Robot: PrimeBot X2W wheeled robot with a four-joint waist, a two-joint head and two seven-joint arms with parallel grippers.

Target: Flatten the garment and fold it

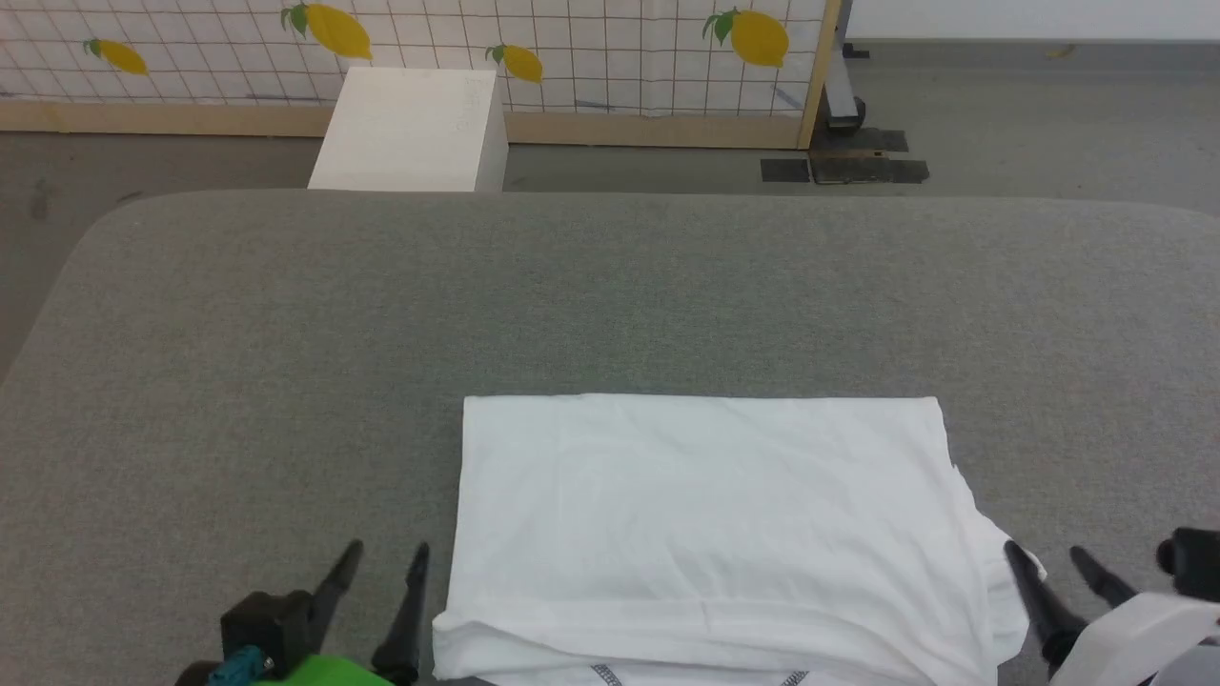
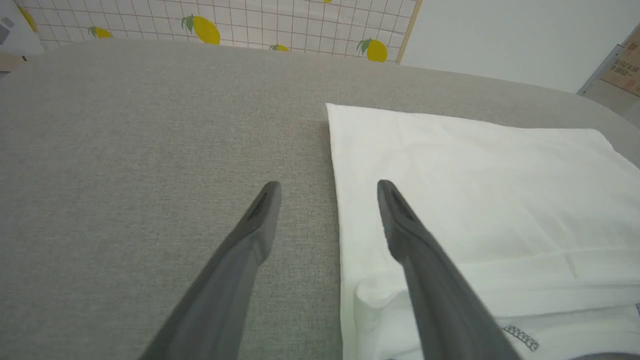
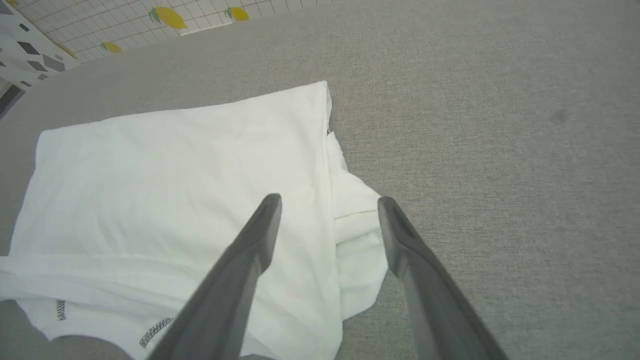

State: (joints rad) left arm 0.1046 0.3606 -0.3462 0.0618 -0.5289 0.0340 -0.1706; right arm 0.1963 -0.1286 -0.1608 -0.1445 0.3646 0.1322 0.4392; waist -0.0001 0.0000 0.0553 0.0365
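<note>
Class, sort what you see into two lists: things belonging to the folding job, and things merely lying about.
Belongs to the job: garment; grey table it lies on; left end effector and right end effector, both open.
Just lying about: white box; lemon-patterned screen behind the table.

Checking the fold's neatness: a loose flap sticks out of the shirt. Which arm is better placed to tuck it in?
Probably right: the right gripper stands open beside the loose flap of the garment, while the left gripper, also open, is at the straight opposite edge.
</note>
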